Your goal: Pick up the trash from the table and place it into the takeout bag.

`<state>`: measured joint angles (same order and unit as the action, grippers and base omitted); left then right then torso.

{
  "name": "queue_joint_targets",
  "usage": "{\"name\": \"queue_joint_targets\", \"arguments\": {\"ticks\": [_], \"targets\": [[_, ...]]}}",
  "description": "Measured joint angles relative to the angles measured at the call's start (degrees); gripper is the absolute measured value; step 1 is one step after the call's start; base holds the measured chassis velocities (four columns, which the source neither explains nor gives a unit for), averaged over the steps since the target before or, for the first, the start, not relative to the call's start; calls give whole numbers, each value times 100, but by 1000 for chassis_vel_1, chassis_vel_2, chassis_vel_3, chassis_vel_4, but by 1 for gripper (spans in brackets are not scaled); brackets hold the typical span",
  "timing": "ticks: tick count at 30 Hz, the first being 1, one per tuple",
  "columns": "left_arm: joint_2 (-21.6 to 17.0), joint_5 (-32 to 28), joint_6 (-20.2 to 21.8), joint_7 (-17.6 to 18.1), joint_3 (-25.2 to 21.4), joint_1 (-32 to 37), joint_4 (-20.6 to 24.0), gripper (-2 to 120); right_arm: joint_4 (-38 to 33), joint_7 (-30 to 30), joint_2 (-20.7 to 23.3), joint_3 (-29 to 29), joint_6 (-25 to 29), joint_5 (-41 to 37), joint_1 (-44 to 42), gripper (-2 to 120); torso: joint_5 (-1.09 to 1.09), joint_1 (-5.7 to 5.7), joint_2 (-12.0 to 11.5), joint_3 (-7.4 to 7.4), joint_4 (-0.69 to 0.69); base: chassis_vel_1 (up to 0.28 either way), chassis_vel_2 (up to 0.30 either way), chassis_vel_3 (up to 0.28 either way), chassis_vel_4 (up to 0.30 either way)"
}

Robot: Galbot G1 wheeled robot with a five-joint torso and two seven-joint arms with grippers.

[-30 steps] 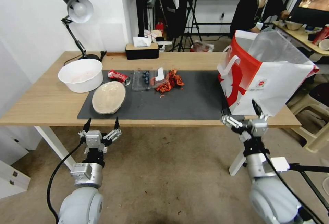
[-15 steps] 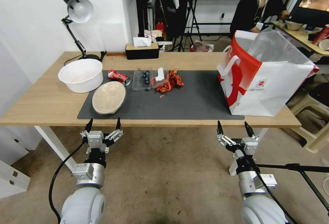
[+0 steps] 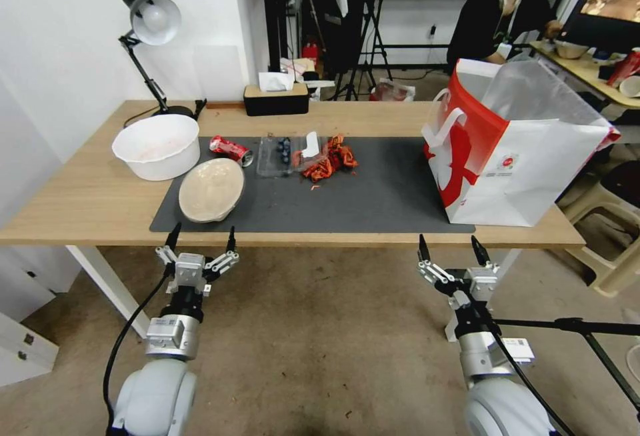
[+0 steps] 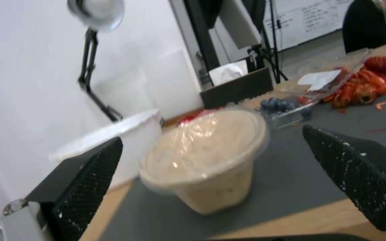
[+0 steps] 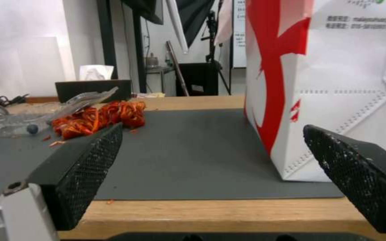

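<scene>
Trash waits on the table [image 3: 87, 203], and I judge I am at the start of a pick: both my arms hang in front of the near edge, a little higher than the top, and hold nothing.

On the far left stands a white bowl [image 3: 157, 146], on bare wood just beside the mat [image 3: 373, 199]. Next to it stands a lidded tub, a beige oval on the mat's left end. Its long axis runs from the near-left toward the far-right, so it points about at the can [image 3: 229, 148]. In the left wrist view it shows as a lidded tub, not a flat lid. The can, crushed and red, lies on its side behind the tub, long axis going left to right. Then comes a clear tray [image 3: 283, 155] with dark berries, and red scraps [image 3: 330, 158] touching its right side.

My left gripper [image 3: 202, 239] is spread wide, fingers pointing forward near the table edge, directly in front of the tub. In its own camera the tub sits between the two fingers [image 4: 85, 180]. So I think the tub is the next thing to take: I must reach forward and close across its short width.

My right gripper [image 3: 448, 249] is also spread and empty, near the bag [image 3: 527, 176], which stands upright at the mat's right end with its mouth open upward.
</scene>
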<state>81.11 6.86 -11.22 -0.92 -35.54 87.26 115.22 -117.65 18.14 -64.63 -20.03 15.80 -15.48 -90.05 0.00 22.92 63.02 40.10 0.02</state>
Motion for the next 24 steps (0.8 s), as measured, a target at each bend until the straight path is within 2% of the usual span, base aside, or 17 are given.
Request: {"name": "queue_joint_targets", "arguments": {"ticks": [2,8,19,21,24], "targets": [[-177,166,-69,-114,-51,-146,-129,100,-6,-1,5,3,-9,-4,11,100,-1,0,0,1,-4,0,0,0,0],[-721,218,-107,-464,-61,-394,-431,100,-58,-6,5,15,-55,-9,38,100,-1,0,0,1,-2,0,0,0,0],[-1276,413,-268,-770,-69,-741,-955,100,-56,-7,-48,68,-74,-2,35,100,0,0,0,1,-3,0,0,0,0],[-1335,424,-270,-784,-64,-764,-1008,99,-54,-7,-54,69,-74,1,34,100,0,0,0,1,-2,0,0,0,0],[-1470,445,-291,-789,-58,-841,-1116,90,-50,-7,-58,68,-74,3,34,100,0,0,0,1,-2,0,0,0,0]]}}
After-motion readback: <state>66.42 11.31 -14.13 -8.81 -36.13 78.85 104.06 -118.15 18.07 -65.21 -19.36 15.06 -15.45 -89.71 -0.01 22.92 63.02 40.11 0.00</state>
